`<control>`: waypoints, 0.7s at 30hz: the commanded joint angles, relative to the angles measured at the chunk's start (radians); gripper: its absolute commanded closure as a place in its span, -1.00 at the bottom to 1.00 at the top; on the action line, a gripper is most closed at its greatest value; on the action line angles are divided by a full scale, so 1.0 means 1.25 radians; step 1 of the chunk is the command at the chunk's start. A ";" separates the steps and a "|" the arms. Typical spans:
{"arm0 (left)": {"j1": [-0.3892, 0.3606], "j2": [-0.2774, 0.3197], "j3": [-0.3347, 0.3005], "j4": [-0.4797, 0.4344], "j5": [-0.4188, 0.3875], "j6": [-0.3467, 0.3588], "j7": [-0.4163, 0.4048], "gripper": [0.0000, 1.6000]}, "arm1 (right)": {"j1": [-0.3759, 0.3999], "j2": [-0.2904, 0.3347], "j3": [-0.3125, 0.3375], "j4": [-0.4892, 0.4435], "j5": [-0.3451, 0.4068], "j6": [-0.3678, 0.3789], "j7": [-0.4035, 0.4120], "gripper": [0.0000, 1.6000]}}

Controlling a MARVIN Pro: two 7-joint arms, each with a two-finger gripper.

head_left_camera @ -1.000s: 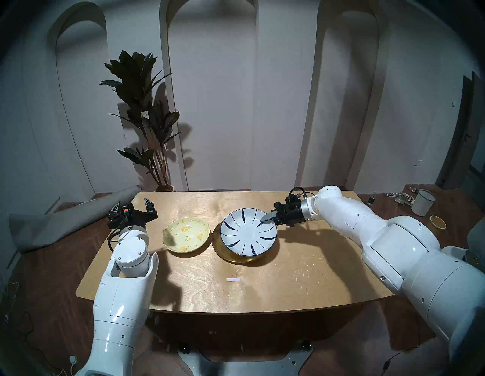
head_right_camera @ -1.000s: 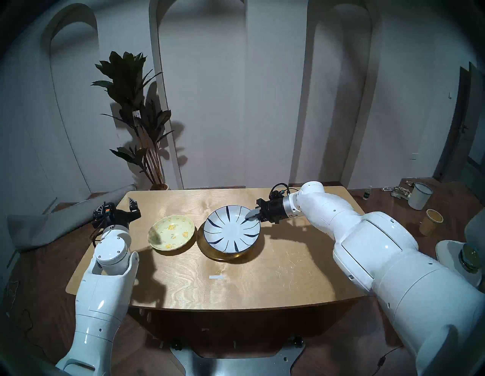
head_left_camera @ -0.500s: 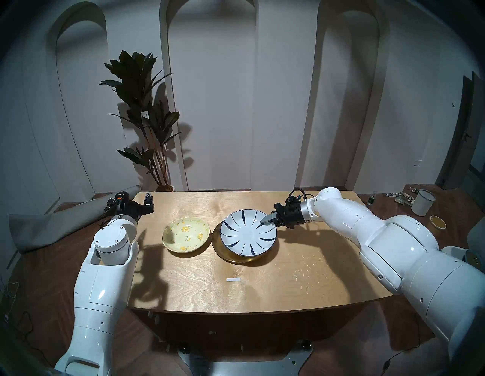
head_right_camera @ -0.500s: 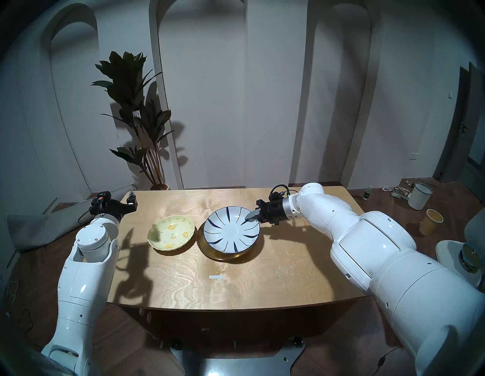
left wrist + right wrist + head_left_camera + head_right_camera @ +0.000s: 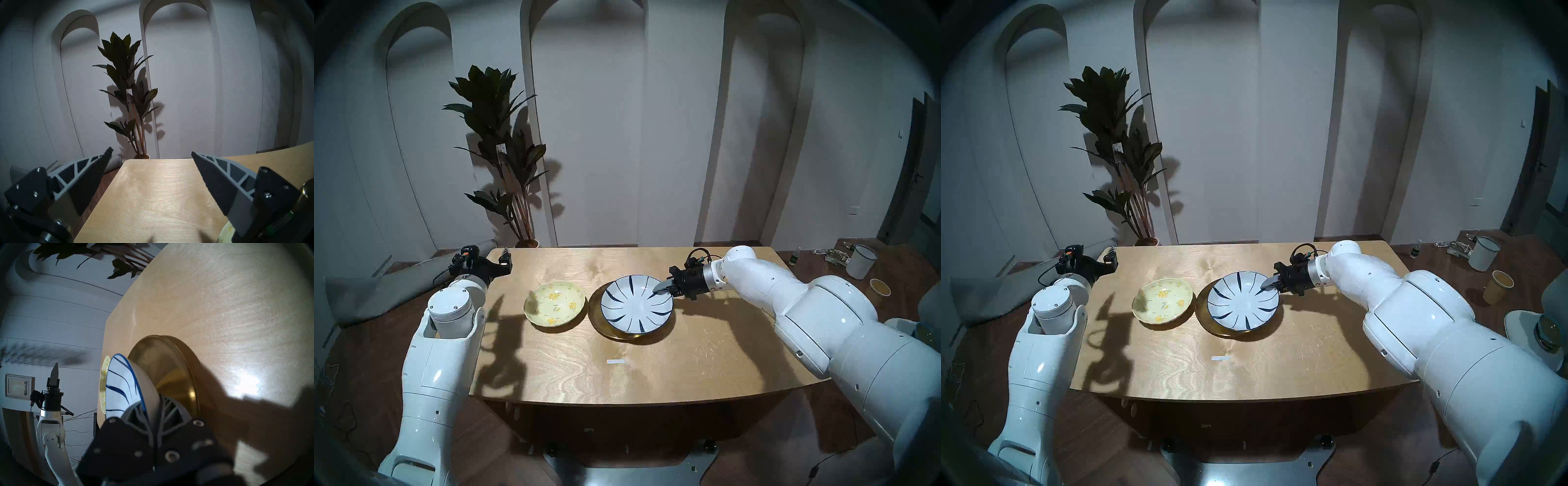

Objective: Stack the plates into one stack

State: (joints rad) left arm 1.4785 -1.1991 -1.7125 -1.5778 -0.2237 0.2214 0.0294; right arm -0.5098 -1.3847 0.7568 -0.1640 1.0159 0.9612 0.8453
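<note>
Swung outward since a second ago: left gripper [image 5: 490, 257], fingers spread wide at desk's [image 5: 619, 373] far left corner. Pinching white-and-blue plate [image 5: 636, 307] rim: right gripper [image 5: 663, 286], tilted over gold plate [image 5: 597, 314]. Just beside, apart: floral plate [image 5: 555, 303].

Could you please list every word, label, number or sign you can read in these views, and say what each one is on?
No text can be read.
Small white tag on the tall dark-leaved potted plant: dark marks, too small and blurred to read.
Small white strip on the light wooden table: appears blank.
The three plates carry patterns only, no writing.
</note>
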 commanded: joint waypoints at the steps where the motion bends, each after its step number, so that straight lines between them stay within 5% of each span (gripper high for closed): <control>1: -0.019 0.011 -0.002 -0.010 0.005 -0.007 -0.002 -1.00 | 0.050 -0.030 0.012 0.005 0.011 -0.001 -0.010 1.00; 18: -0.019 0.009 -0.006 -0.009 0.010 -0.007 -0.012 -1.00 | 0.056 -0.060 0.012 0.030 -0.001 -0.001 -0.079 1.00; 19: -0.019 0.009 -0.006 -0.009 0.010 -0.007 -0.013 -1.00 | 0.057 -0.061 0.011 0.030 -0.002 -0.001 -0.081 0.88; 20: -0.020 0.009 -0.006 -0.009 0.010 -0.007 -0.013 -1.00 | 0.057 -0.062 0.010 0.029 -0.003 -0.001 -0.084 0.56; 21: -0.020 0.009 -0.006 -0.009 0.010 -0.007 -0.013 -1.00 | 0.057 -0.062 0.010 0.029 -0.003 -0.001 -0.084 0.56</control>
State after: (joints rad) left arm 1.4767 -1.1932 -1.7160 -1.5748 -0.2126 0.2208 0.0088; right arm -0.4812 -1.4394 0.7637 -0.1175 1.0052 0.9612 0.7390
